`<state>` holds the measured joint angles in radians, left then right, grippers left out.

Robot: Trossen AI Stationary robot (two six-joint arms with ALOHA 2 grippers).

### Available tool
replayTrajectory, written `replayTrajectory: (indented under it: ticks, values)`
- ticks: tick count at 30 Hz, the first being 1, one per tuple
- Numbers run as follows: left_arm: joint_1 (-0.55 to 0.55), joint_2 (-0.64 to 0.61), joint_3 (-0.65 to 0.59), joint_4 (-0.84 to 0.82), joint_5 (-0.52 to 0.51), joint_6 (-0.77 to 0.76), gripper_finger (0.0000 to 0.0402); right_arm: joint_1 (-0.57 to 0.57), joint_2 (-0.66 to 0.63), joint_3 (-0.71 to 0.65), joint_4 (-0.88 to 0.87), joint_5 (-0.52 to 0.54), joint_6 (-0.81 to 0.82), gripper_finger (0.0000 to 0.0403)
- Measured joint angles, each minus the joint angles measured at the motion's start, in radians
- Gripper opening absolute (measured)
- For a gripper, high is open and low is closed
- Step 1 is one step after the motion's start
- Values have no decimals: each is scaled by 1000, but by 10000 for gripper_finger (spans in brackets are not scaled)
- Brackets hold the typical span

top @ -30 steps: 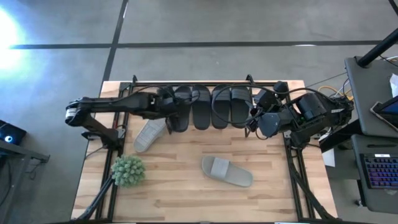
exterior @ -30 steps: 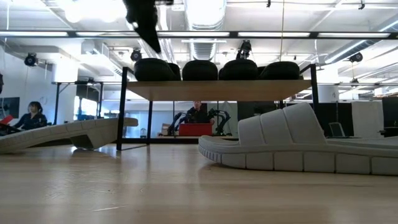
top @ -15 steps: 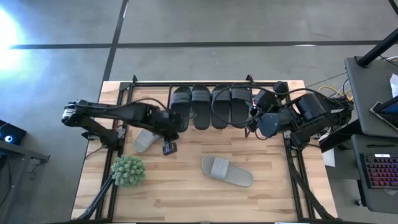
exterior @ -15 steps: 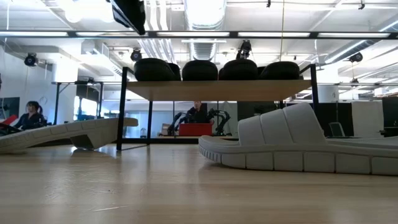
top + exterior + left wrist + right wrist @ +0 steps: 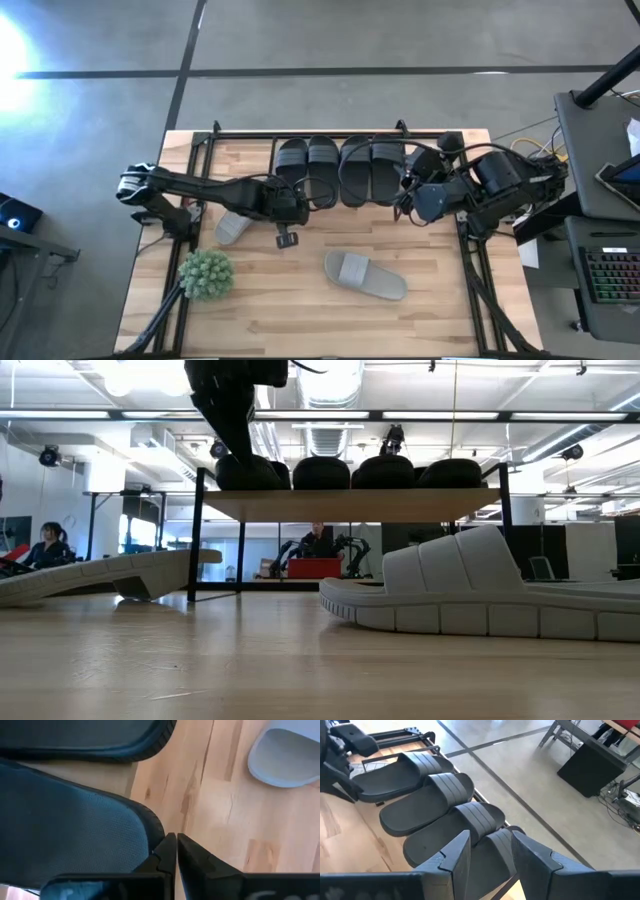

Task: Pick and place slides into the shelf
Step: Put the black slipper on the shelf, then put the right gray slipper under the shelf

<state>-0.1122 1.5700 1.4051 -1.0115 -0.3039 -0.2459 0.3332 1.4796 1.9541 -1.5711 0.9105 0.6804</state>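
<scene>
Four black slides (image 5: 338, 168) lie side by side on top of the shelf (image 5: 350, 505). One grey slide (image 5: 365, 275) lies flat on the table. The other grey slide (image 5: 230, 228) sits by the shelf's left leg, its far end raised (image 5: 195, 556). My left gripper (image 5: 176, 845) is shut and points down beside the heel of the leftmost black slide (image 5: 75, 830), at the shelf's near edge (image 5: 286, 238). My right gripper (image 5: 492, 852) hovers open over the rightmost black slide (image 5: 485, 817), at the shelf's right end (image 5: 408, 195). My left gripper's shut fingertips (image 5: 169, 842) stand right beside the heel rim (image 5: 156, 827) of the leftmost black slide. The fingers come from above. Whether they touch the rim, I cannot tell.
A small green spiky plant (image 5: 205, 273) stands near the table's left front. Bare wood lies between the plant and the flat grey slide. The black frame posts (image 5: 480, 290) run along the table's sides. People and desks show in the room behind.
My left gripper has drawn back from the shelf's left end toward the table's near edge, then shifted a little to the right. The leftmost black slide, which the arm partly covered before, now shows all but its heel end on the shelf.
</scene>
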Motion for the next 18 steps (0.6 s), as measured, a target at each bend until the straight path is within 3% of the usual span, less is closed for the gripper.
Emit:
replayTrajectory:
  ticks: [7, 13, 16, 18]
  values:
    - [6, 9, -25, 15, -34, 21, 0, 0, -5, -43, 0, -2, 12, 134]
    - [8, 11, -26, 36, -223, 15, 0, 0, -22, -71, 1, -19, 37, 134]
    - [9, 3, -21, 47, -194, 17, 0, 0, -39, -86, 0, -24, 70, 134]
    - [8, -1, -15, 55, -104, 17, 0, 0, -52, -99, 0, -41, 94, 134]
